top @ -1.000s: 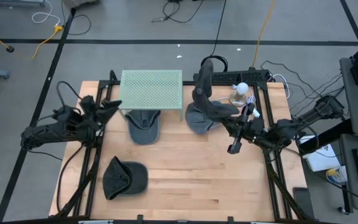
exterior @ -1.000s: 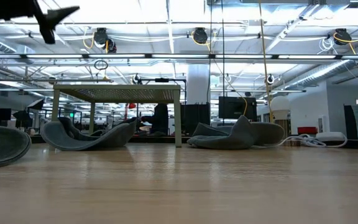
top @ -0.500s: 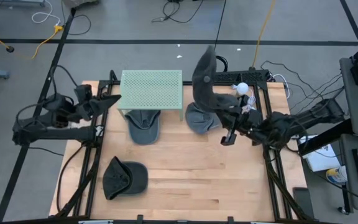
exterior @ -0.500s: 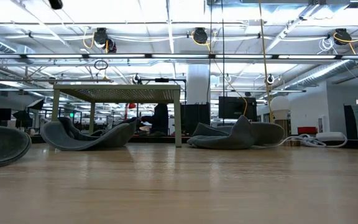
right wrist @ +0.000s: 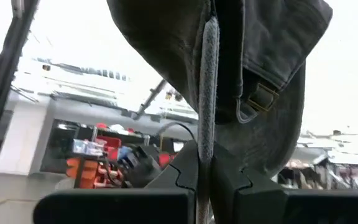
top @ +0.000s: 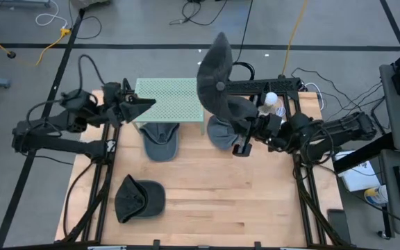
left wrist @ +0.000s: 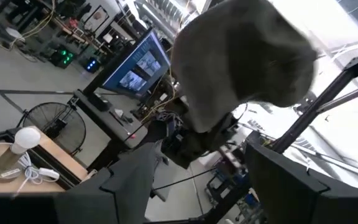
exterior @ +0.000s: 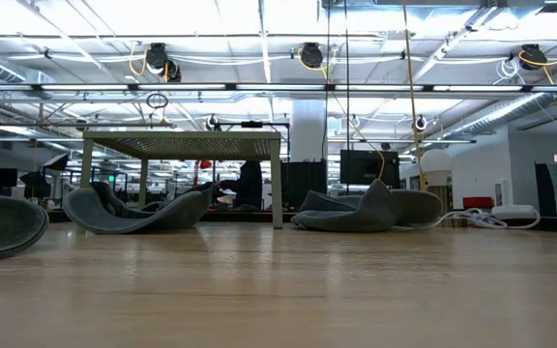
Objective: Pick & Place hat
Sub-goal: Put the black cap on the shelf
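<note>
My right gripper (top: 247,119) is shut on a dark grey hat (top: 217,69), raised above the table right of a green mesh rack (top: 170,98). In the right wrist view the hat (right wrist: 185,43) fills the space above my fingers. My left gripper (top: 144,105) stands open in the air at the rack's left side, pointing at the raised hat (left wrist: 247,62) and touching nothing. Three more grey hats lie on the table: one under the rack (top: 162,142), one right of it (top: 221,133), one at the near left (top: 139,198). My right gripper pinches the hat's lower edge (right wrist: 206,118) between its two fingers, beside the back strap and its buckle (right wrist: 253,104). The fingers slant upward from the table's right side. The hat stands up above the fingers, lifted clear of the table.
A white bulb-shaped object (top: 269,101) and cables sit at the table's far right. The low view shows the rack (exterior: 182,145) on its legs with hats (exterior: 133,208) (exterior: 366,208) beside it. Bare wood (top: 221,201) spreads over the near half.
My right gripper has risen and gone toward the table's left and far side, tipping its fingers upward; the hat has gone with it, higher and standing more upright. My left gripper has risen out of the low view and gone toward the rack, staying open.
</note>
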`<state>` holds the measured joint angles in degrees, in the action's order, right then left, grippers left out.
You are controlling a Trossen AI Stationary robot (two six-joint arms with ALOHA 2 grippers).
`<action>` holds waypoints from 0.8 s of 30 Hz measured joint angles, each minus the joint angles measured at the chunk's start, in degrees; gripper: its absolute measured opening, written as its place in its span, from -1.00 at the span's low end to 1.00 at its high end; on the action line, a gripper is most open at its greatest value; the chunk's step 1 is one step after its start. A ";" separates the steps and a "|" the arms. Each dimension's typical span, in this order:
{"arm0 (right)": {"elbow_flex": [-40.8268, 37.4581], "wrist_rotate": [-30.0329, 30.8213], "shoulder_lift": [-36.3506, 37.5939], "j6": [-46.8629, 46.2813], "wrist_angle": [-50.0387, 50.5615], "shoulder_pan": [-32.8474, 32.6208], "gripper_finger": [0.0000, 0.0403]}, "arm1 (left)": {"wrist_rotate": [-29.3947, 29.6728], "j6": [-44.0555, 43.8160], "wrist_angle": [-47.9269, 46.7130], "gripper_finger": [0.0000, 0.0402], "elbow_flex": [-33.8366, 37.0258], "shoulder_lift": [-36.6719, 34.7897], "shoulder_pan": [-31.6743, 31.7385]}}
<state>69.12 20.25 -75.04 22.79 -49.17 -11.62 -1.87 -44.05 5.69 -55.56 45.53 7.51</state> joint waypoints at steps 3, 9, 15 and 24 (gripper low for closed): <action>3.59 -3.28 -2.08 0.02 0.35 0.93 -0.96 | -0.56 0.02 0.02 0.28 -3.25 3.54 0.00; 8.75 -7.18 -6.00 0.02 1.51 2.00 -0.96 | -2.51 2.24 -0.01 0.28 -10.05 10.43 0.00; 11.52 -8.56 -8.72 -0.46 1.48 2.32 -0.96 | -5.33 3.98 0.30 0.28 -17.10 16.37 0.20; 11.61 -8.57 -9.23 -2.99 1.22 2.32 -0.96 | -6.23 5.28 0.67 0.28 -23.56 22.76 0.20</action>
<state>80.73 11.68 -84.27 19.80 -47.94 -9.30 -8.10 -38.77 6.36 -79.12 68.28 7.70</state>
